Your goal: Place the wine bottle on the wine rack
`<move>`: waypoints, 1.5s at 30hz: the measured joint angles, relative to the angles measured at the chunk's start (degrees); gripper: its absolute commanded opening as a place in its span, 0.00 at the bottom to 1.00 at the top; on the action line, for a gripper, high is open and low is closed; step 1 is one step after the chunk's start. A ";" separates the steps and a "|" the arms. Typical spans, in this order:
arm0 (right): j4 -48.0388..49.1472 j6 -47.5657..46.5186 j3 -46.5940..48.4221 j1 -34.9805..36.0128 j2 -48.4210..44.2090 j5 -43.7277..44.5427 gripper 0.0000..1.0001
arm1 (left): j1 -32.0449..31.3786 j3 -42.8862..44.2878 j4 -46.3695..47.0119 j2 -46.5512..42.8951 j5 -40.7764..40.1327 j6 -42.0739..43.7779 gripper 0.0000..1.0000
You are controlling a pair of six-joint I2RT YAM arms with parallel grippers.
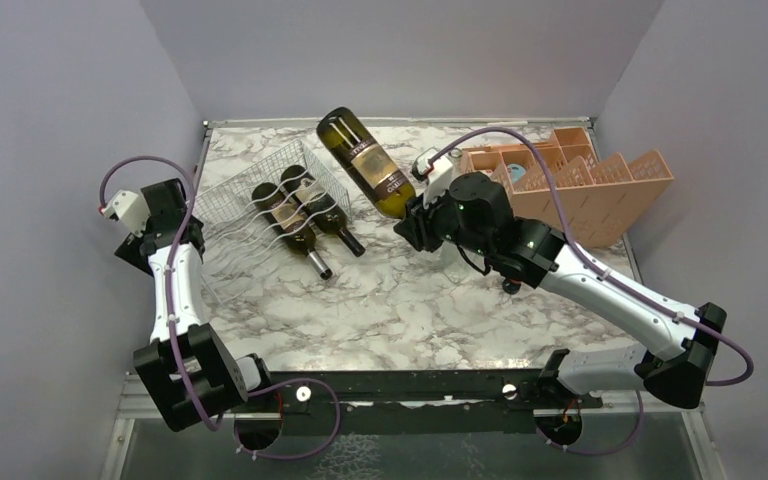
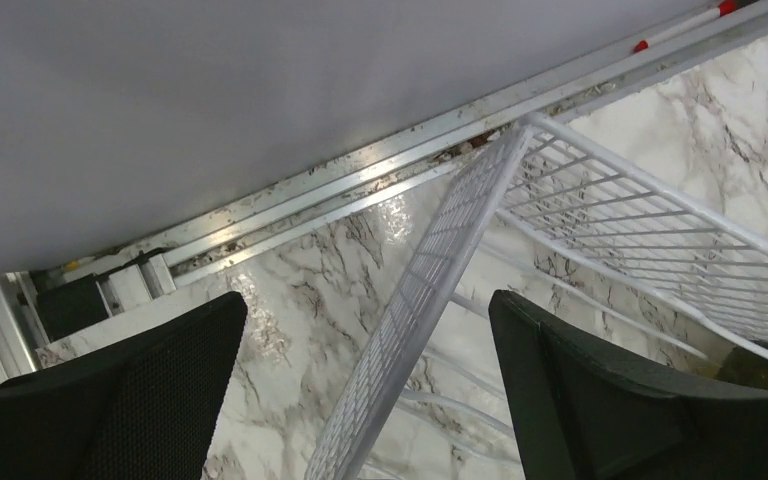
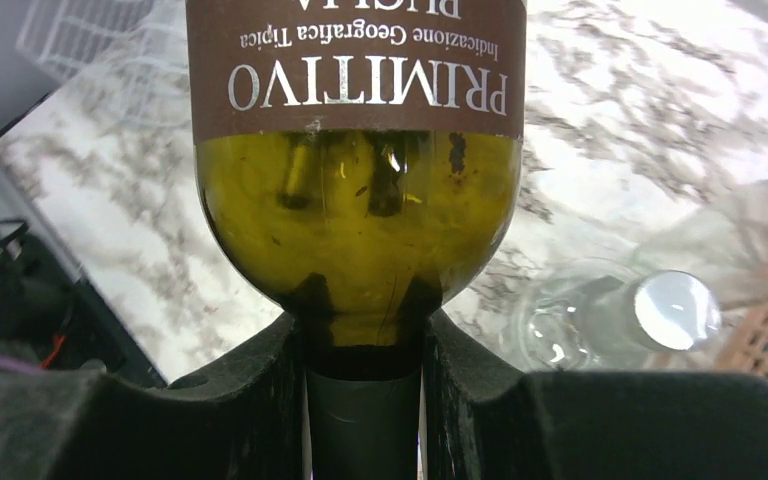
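Pale grey walls (image 1: 400,50) close in a white marble-veined tabletop (image 1: 410,300) with a metal rail along its edges. On the far left part of it sits the wine rack (image 1: 230,200), a white thin-wire basket with wavy cradle rows. Two dark wine bottles (image 1: 285,222) lie side by side in the cradles, their necks pointing toward the near right and reaching past the rack's front edge. To the far right stands an orange plastic crate (image 1: 580,185) with dividers, well apart from the rack. The right pincer (image 1: 410,218) is clamped on the neck of the wine bottle (image 1: 365,160), a green-glass bottle with a brown label that reads PRIMITIVO upside down in the right wrist view. This bottle hangs in the air over the tabletop between rack and crate, tilted with its base raised toward the far left and its neck down in the black pads (image 3: 260,400). It is near the rack's right side but clear of it. Under the right arm a clear glass container (image 3: 600,320) with a shiny round top lies on the marble. The left pincer (image 2: 365,330) is spread wide at the rack's left end. The rack's fine-mesh side panel runs through the gap between its fingers, and whether they touch it I cannot tell.
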 measured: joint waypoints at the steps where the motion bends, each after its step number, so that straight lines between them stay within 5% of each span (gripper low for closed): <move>1: -0.22 -0.48 0.00 0.00 0.00 -2.27 0.01 | 0.39 -0.55 -0.20 0.00 0.39 -0.42 0.94; 16: -1.31 -4.70 -5.25 0.00 2.32 -22.01 0.01 | 1.84 -2.12 0.48 -2.56 24.85 -3.06 0.72; 31: -5.33 -8.76 -5.95 0.28 12.09 -32.74 0.01 | 0.31 -2.12 5.49 0.17 44.92 -4.94 0.68; 45: -11.65 -8.83 -0.90 2.01 23.82 -26.53 0.01 | -1.55 3.74 3.82 -1.25 39.80 1.20 0.76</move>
